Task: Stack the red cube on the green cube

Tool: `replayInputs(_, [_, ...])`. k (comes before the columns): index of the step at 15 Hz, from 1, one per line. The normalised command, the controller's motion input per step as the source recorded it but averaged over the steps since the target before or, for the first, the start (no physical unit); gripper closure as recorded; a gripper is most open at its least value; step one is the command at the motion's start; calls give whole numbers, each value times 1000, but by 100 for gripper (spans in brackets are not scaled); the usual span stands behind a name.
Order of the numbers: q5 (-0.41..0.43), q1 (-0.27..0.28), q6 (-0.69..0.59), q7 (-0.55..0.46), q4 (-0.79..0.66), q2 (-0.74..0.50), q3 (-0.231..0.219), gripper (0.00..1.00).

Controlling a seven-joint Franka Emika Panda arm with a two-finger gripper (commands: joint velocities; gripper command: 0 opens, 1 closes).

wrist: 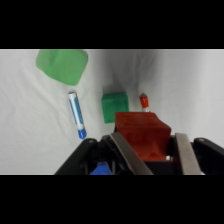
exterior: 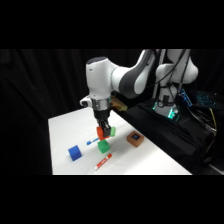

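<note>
Red cube point(wrist: 141, 133) is clamped between the two metal fingers point(wrist: 126, 152), held clear above the white surface point(exterior: 65, 130). Gripper point(exterior: 102, 134) points straight down in the side view, wrist vertical, arm reaching in from the base at upper right. Green cube point(exterior: 103, 146) sits on the surface directly under and just below the held cube; a gap between them shows in the side view. Wrist view: green cube point(wrist: 115, 106) lies just beyond the red one's far edge, offset slightly to picture-left. Light-green cube point(exterior: 112, 131) is right beside the gripper on the side away from the camera, large at top left of the wrist view point(wrist: 62, 65). Blue-and-white marker point(exterior: 93, 142) lies just left of the green cube; red-and-white marker point(exterior: 103, 161) just in front of it, toward the near edge. Blue cube point(exterior: 74, 153) sits further left, well apart. Brown block with dark top point(exterior: 135, 139) is off to the right, near the surface's right edge. Surface is open at the far left corner.
</note>
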Motion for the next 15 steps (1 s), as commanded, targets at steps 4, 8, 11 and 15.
replayInputs(4, [67,-97,-81,-193,139,86,32,75])
replayInputs(8, [79,-83,-12,-186,155,139,28,75])
replayInputs(11, [86,-67,8,-176,154,133,30,75])
replayInputs(15, [91,-53,21,-169,135,116,42,75])
